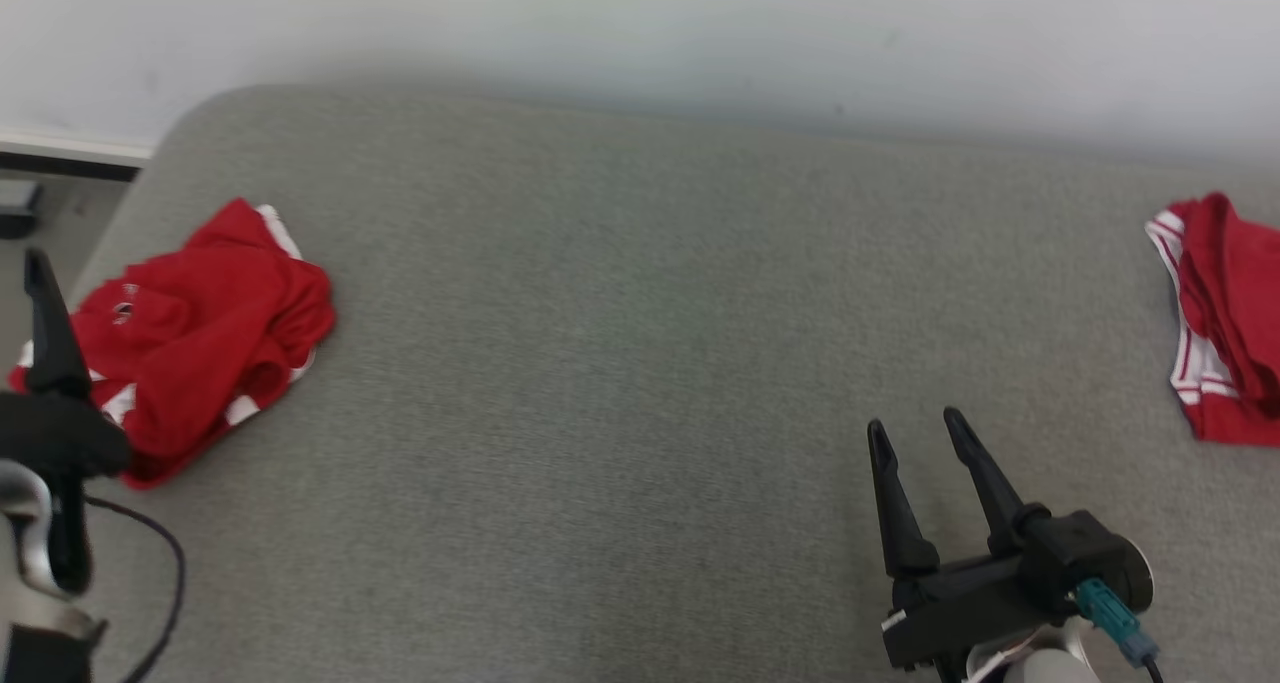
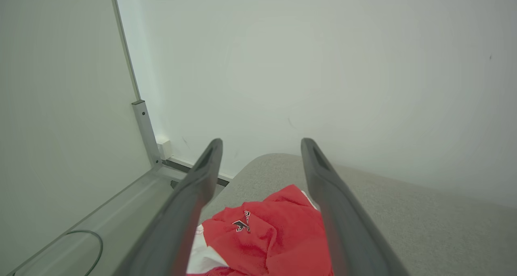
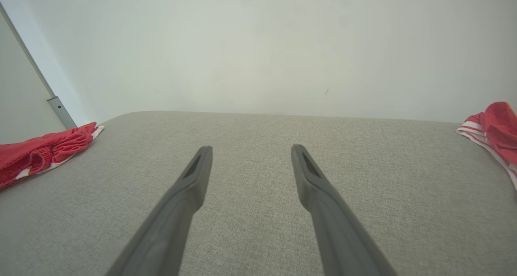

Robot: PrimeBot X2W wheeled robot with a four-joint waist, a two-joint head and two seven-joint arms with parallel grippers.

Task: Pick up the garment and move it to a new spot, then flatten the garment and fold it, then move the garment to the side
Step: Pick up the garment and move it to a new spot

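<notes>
- Left wrist view: the left gripper (image 2: 261, 146) is spread wide and empty above the crumpled red garment (image 2: 274, 231), which lies at the rounded end of the grey cushion (image 2: 424, 227).
- Right wrist view: the right gripper (image 3: 251, 150), also wide and empty, hangs over bare cushion. The crumpled red garment is far left, and a second red garment (image 3: 494, 124), white-striped, is at the right edge.
- Head view: the two garments lie well apart at opposite ends.
</notes>
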